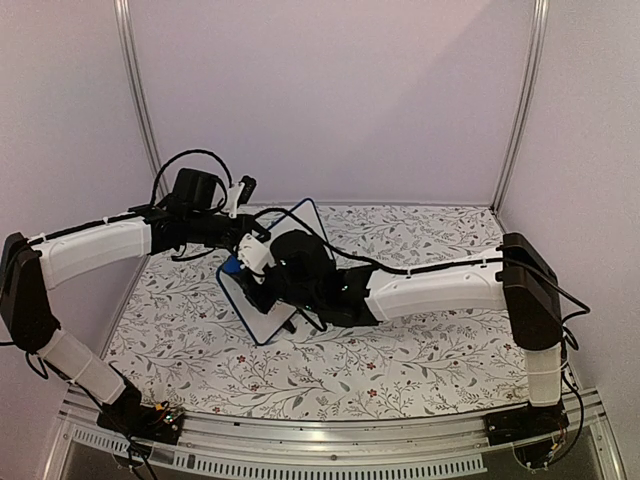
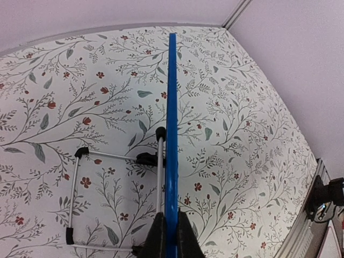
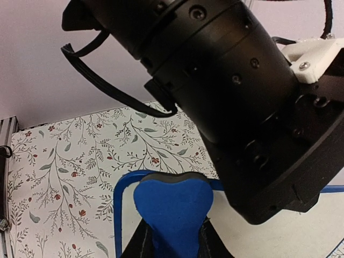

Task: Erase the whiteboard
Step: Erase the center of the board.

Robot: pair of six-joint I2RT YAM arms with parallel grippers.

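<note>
The whiteboard (image 1: 268, 318) stands tilted at mid table, white face with a blue rim. My left gripper (image 1: 258, 230) is shut on its upper edge. The left wrist view shows that blue edge (image 2: 171, 107) end-on, pinched between the black fingers of the left gripper (image 2: 171, 226), with a wire stand (image 2: 75, 199) on black feet to its left. My right gripper (image 1: 245, 265) is shut on a blue eraser (image 3: 173, 209). The eraser lies against the board's face (image 3: 279, 236) by a rounded corner. No writing shows on the visible part of the board.
The left arm's black wrist (image 3: 236, 97) hangs close above the right gripper (image 3: 172, 242) and fills much of that view. A floral cloth (image 1: 420, 350) covers the table. Pale walls close three sides, and a metal rail (image 1: 330, 440) runs along the near edge.
</note>
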